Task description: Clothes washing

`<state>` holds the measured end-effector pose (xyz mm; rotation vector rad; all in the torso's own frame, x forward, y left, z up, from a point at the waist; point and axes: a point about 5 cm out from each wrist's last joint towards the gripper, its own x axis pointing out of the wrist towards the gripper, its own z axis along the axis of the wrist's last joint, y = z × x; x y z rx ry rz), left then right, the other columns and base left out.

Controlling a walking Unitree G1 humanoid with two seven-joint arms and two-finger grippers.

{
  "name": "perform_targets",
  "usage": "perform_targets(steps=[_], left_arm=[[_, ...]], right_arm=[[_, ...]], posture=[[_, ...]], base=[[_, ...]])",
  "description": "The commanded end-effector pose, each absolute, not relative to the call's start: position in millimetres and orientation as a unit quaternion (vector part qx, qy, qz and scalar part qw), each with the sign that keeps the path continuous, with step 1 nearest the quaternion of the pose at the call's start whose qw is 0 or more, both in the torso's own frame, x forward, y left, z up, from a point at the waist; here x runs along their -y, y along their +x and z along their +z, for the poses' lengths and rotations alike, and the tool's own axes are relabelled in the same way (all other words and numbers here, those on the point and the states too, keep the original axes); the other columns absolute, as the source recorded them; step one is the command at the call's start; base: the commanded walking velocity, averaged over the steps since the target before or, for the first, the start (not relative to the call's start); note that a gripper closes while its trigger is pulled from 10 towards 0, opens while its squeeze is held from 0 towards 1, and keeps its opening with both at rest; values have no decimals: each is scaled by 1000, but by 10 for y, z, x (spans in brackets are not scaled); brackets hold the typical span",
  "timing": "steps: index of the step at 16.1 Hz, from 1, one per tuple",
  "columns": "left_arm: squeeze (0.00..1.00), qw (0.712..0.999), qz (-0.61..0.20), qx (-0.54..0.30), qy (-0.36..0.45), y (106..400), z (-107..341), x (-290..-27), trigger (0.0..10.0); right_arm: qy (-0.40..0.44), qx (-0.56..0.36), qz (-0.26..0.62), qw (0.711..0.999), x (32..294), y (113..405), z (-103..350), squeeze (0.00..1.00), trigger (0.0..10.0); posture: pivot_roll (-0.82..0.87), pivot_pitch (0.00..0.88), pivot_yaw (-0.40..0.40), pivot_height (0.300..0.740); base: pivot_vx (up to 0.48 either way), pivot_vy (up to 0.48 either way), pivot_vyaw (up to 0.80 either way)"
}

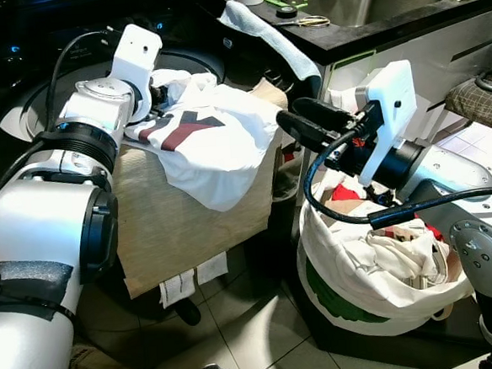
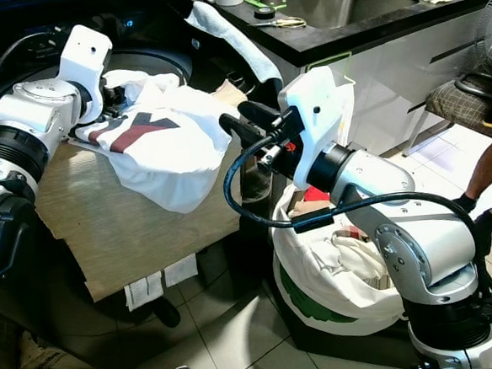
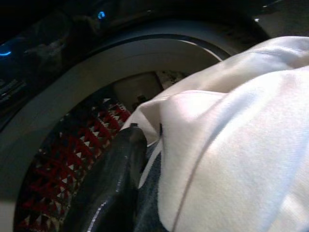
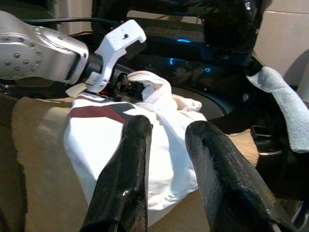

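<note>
A white shirt with maroon and dark stripes lies spread over a tan cloth in front of the washing machine's round opening. My left gripper is shut on the shirt's bunched top edge, right at the drum's mouth. A red patterned fabric lies inside the drum. My right gripper is open and holds nothing. It hovers beside the shirt's right edge, above a white laundry bag full of clothes. The black fingers point toward the shirt.
A dark counter with a steel sink runs along the back right, and a pale blue towel hangs off its corner. A person's leg and hand are at the far right near a plaid seat. Paper slips lie on the tiled floor.
</note>
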<state>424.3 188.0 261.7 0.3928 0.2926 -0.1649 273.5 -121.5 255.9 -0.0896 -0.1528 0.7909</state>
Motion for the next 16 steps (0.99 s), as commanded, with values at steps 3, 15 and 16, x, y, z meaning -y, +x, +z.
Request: perform_targets(steps=[3, 15, 16], left_arm=[[0, 972, -48, -69, 221, 4293, 2945, -1762, 10000], [0, 860, -150, -164, 459, 4248, 2553, -1682, 10000], [0, 880, -150, -169, 418, 4246, 2563, -1682, 10000]], right_arm=[[-30, 90, 316, 944, 1341, 2853, 2633, 0, 10000], [-17, 87, 274, 958, 1339, 2926, 2619, 0, 10000], [-18, 88, 274, 958, 1338, 2931, 2626, 0, 10000]], posture=[[-64, 0, 100, 719], [-62, 0, 109, 719], [-62, 0, 109, 719]], base=[[0, 0, 0], [0, 0, 0], [0, 0, 0]])
